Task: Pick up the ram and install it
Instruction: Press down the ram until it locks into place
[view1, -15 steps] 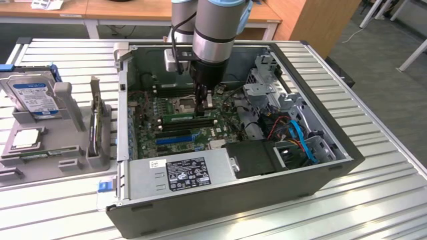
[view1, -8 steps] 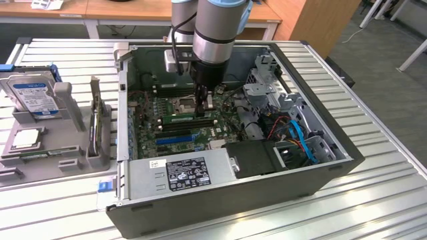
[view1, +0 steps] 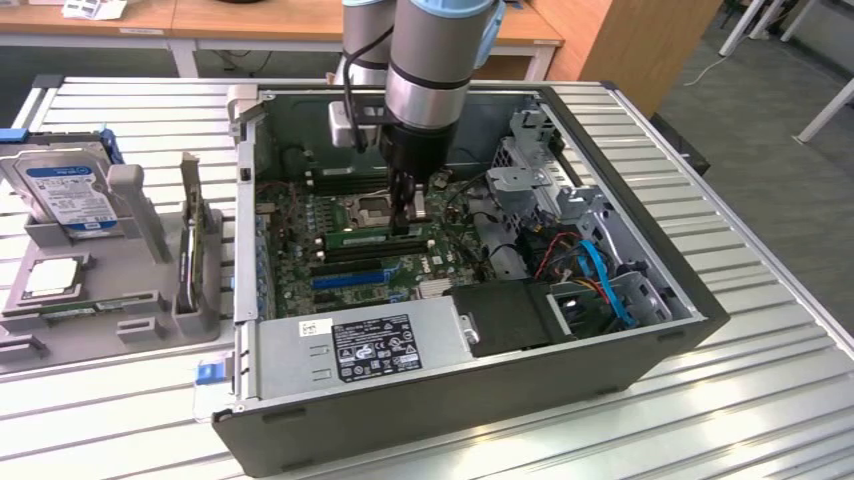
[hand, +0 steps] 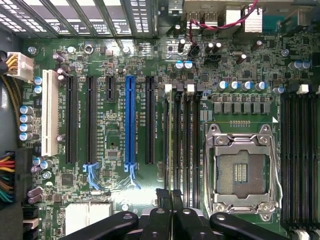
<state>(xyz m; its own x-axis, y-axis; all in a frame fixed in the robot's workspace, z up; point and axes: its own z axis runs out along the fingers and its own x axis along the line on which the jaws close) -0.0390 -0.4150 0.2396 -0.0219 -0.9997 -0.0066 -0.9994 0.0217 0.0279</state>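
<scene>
Nearest the exterior camera, the open computer case lies on the table. Inside it, the gripper hangs closed over the memory slots, where the ram sits seated. Farther off, the arm rises.

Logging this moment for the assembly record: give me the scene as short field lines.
claw: black two-fingered claw, shut, low over the green motherboard inside the open grey computer case
ram: long green stick seated in a black memory slot beside the claw
processor socket: silver-framed socket, empty
hard drive: boxy silver drive with blue-white label, upright in the grey holder tray at the exterior view's left
processor chip: square silver chip, lying on that tray
</scene>
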